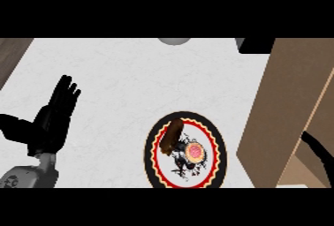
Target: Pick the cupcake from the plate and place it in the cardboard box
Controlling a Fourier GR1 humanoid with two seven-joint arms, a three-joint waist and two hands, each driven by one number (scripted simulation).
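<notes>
A long brown item lies on the upper left part of a round plate (157, 165) with a red and black rim and a dark pattern with the pink-topped cupcake at its middle. The plate lies on the white counter, low in the middle. The cardboard box (280, 110) stands just right of the plate, its tall brown wall facing it. My left hand (52, 121) rests open at the left, fingers up, well apart from the plate. Of my right hand (317, 149) only a black curved sliver shows at the right edge, over the box.
A grey rounded object (173, 40) peeks in at the counter's far edge. A dark block (256, 45) sits beside the box's top corner. A brown strip (12, 55) borders the counter at the upper left.
</notes>
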